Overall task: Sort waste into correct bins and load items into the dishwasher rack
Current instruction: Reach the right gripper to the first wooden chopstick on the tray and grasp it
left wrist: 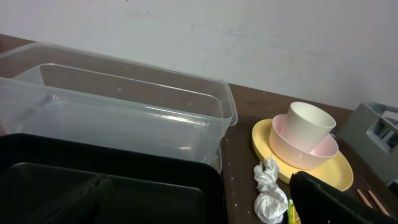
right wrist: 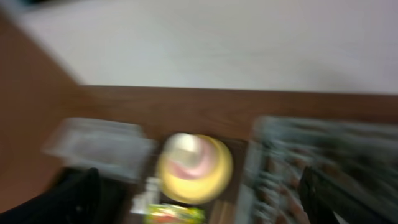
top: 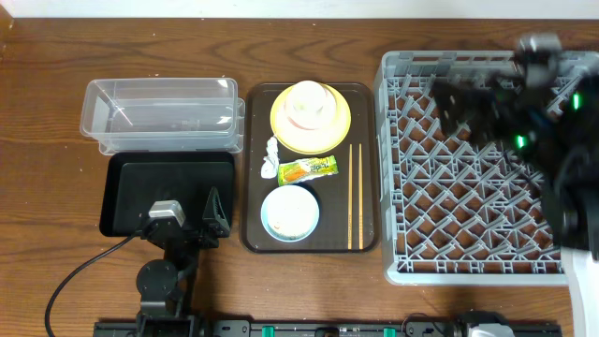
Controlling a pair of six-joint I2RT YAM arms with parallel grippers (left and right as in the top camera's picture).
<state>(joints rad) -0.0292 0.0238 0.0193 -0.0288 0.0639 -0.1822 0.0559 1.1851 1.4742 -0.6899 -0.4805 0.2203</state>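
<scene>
A yellow plate (top: pixel 311 120) carries a pink bowl (left wrist: pixel 303 148) with a white cup (left wrist: pixel 309 123) in it. The tissue (top: pixel 271 156), the green-and-yellow wrapper (top: pixel 307 168), a light blue bowl (top: pixel 289 212) holding whitish scraps and two chopsticks (top: pixel 354 195) lie nearby on the brown serving tray (top: pixel 367 103). Left of them are the clear tub (top: pixel 159 112) and the black tray (top: pixel 168 183). My left gripper (top: pixel 204 217) hangs open over the black tray's near right corner. My right gripper (top: pixel 459 105), blurred, is open above the grey rack (top: pixel 468 197).
In the left wrist view the tissue (left wrist: pixel 268 190) lies just left of my right-hand finger (left wrist: pixel 329 200). The right wrist view is smeared by motion; the plate (right wrist: pixel 196 168) and rack (right wrist: pixel 311 162) show as blurs. A black cable (top: pixel 70 281) curls on the table at the front left.
</scene>
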